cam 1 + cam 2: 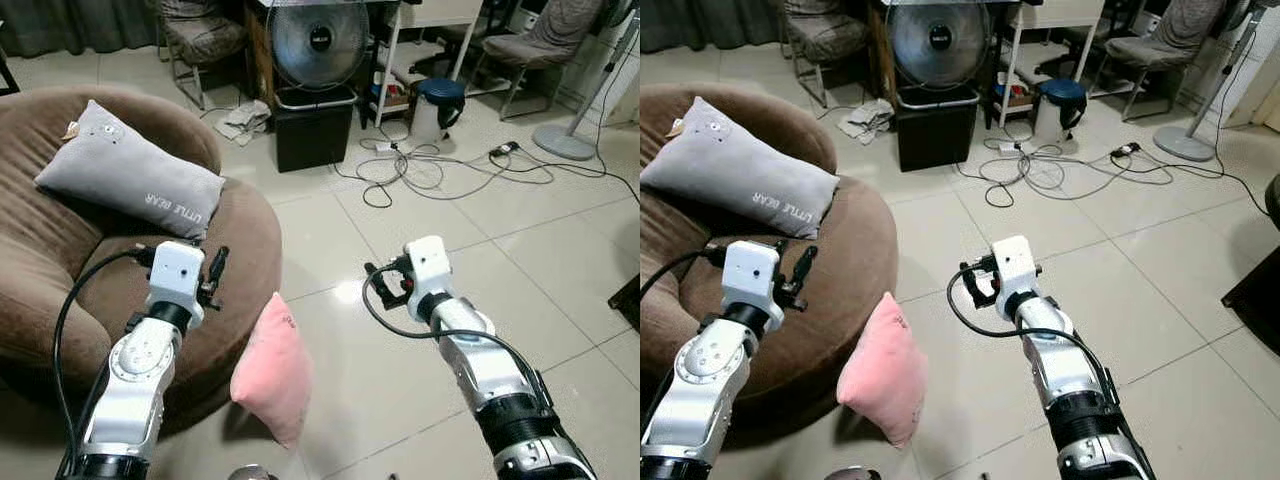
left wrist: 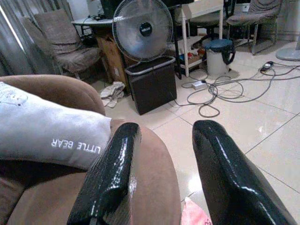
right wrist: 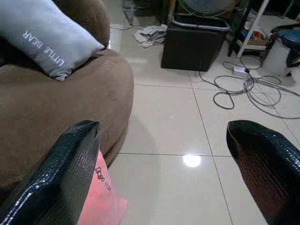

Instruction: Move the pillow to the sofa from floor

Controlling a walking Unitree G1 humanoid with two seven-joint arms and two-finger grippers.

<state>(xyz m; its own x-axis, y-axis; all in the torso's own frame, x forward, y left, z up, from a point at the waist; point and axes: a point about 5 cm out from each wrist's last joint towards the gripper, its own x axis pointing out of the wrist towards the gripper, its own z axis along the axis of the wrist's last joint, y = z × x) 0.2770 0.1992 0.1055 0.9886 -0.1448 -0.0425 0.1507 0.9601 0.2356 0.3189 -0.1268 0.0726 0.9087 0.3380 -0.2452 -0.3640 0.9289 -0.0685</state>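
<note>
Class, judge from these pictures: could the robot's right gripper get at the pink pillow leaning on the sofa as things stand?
Probably yes. The right gripper is open, beside the pink pillow, with only bare floor tiles between them; the brown sofa backs the pillow's other side.

Grey pillow [image 1: 130, 172] w/ text, fan [image 1: 318, 40], bin [image 1: 315, 127], floor cables [image 1: 440, 165].

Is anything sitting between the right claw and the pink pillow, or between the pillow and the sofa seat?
Nothing visible blocks either path. The pink pillow leans against the brown sofa, with only bare floor tile between it and the open right claw. A grey pillow occupies the back of the seat; the front is free.
</note>
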